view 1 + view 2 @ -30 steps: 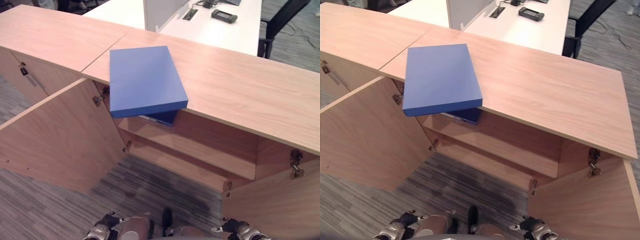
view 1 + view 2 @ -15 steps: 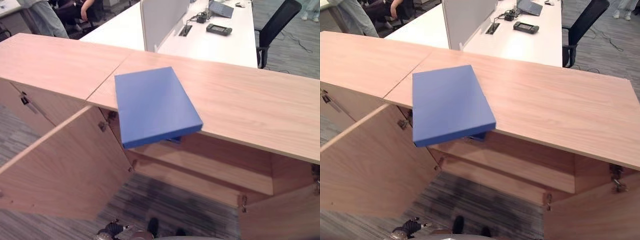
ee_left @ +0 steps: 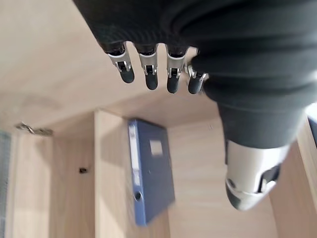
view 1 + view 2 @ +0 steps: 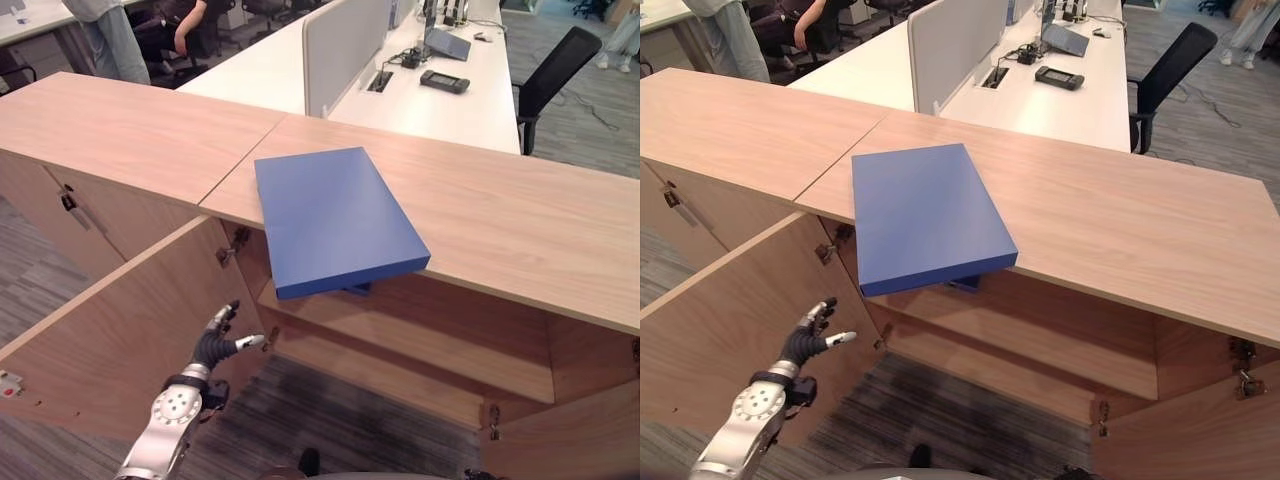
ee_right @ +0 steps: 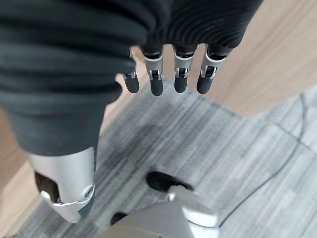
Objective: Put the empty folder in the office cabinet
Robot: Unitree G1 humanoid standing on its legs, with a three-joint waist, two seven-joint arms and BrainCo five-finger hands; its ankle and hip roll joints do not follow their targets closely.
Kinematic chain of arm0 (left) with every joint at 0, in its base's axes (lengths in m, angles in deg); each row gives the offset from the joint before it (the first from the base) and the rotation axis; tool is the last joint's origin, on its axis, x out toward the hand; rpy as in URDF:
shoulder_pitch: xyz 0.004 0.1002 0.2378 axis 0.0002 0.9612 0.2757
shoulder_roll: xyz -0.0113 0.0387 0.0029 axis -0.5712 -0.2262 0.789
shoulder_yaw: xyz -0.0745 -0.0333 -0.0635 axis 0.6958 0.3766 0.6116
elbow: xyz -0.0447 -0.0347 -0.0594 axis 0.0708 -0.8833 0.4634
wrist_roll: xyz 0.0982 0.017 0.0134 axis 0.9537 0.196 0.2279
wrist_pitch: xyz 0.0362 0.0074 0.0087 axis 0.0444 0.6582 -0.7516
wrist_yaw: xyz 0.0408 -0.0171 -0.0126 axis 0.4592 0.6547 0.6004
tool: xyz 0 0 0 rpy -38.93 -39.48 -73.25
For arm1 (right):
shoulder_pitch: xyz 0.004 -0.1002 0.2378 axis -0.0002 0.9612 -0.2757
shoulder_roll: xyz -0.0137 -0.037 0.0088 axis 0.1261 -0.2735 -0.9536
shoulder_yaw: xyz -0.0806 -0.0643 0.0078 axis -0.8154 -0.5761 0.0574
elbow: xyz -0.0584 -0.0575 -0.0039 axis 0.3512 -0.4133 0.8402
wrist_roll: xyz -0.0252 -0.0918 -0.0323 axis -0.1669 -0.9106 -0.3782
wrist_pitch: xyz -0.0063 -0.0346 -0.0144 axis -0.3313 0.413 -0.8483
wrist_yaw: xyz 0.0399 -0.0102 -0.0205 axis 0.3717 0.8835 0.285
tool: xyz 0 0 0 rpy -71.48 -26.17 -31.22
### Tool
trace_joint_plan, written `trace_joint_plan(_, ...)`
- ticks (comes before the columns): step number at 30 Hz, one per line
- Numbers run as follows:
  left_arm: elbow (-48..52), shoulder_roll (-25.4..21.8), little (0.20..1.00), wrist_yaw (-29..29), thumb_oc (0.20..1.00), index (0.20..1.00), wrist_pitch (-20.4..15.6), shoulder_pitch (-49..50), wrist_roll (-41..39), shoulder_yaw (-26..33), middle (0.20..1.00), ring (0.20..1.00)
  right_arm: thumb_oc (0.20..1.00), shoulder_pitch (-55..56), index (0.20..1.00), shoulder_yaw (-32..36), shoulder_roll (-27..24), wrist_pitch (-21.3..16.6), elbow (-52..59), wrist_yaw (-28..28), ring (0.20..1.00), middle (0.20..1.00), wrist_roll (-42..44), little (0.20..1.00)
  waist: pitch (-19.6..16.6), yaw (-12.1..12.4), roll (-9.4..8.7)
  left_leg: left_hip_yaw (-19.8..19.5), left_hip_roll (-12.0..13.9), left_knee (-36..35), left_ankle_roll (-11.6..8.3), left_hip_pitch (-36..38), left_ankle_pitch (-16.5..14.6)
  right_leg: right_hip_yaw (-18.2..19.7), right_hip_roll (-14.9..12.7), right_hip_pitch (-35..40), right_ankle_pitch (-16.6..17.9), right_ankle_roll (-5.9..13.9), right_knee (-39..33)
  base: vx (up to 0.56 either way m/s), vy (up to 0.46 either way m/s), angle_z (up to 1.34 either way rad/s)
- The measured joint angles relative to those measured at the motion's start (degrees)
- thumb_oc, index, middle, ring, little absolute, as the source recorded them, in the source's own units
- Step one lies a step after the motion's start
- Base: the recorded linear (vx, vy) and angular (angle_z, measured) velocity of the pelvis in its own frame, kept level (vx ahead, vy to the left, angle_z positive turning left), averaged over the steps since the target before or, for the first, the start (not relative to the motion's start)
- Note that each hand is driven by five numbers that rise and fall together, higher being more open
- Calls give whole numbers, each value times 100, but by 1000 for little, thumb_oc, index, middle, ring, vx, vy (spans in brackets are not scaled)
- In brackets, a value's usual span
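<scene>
Blue and flat, the folder [image 4: 330,218] lies on the cabinet's [image 4: 520,225] wooden top surface, one corner overhanging the open compartment. My left hand [image 4: 218,340] has just risen into view by the open door [image 4: 110,340], fingers straight and empty. My right hand [image 5: 168,74] hangs open over the floor. The grasp has yet to begin.

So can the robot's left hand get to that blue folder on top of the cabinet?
Probably yes. The left hand is open and empty, low in front of the open cabinet door. The blue folder juts over the cabinet top's front edge with nothing between them, but the hand must rise.
</scene>
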Motion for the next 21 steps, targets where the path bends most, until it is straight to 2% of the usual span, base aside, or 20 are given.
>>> trace_joint_plan(4,1076,-192,1000,267,1000,1000,-21,508,669,668,1000,1000,1000,106,1000,53,38,3,-13,-73,1000,1000,3,1000,84,267,-167,-54,7,28,0,-19,0,-54,13,-4,0,0,0,29,-19,9)
trace_joint_plan(7,1435,-482,1000,754,1000,1000,-139,486,1567,796,1000,1000,1000,57,1000,48,219,-4,-19,-280,1000,1000,-2,1000,81,291,-215,-55,4,29,1,-18,-3,-92,2,5,-18,28,2,7,-2,2)
trace_joint_plan(12,1495,-241,1000,1629,1000,1000,-288,467,2413,1123,1000,1000,1000,226,1000,20,521,-12,-16,-484,1000,1000,2,1000,89,258,-268,-50,1,30,0,-12,-2,-102,0,7,-18,31,1,-3,-3,-1)
trace_joint_plan(16,1583,-298,1000,1929,1000,1000,-318,400,2792,1117,1000,1000,1000,272,1000,-20,515,-59,-10,-523,1000,1000,2,1000,57,251,-316,-49,3,30,-1,-11,-2,-102,0,5,-18,31,1,0,0,0)
trace_joint_plan(19,2084,-462,1000,2015,1000,1000,-387,334,3104,1110,1000,1000,1000,342,1000,-40,516,-68,-12,-522,1000,1000,0,1000,36,251,-348,-44,3,29,-1,-10,-2,-94,-2,5,-18,31,1,0,0,0)
trace_joint_plan(21,2305,-849,1000,2011,1000,1000,-499,72,3387,1009,1000,1000,1000,392,1000,-80,510,-83,-14,-523,1000,1000,-1,1000,32,252,-352,-30,3,28,-1,-7,-2,-76,-4,5,-17,32,3,-9,-3,-5)
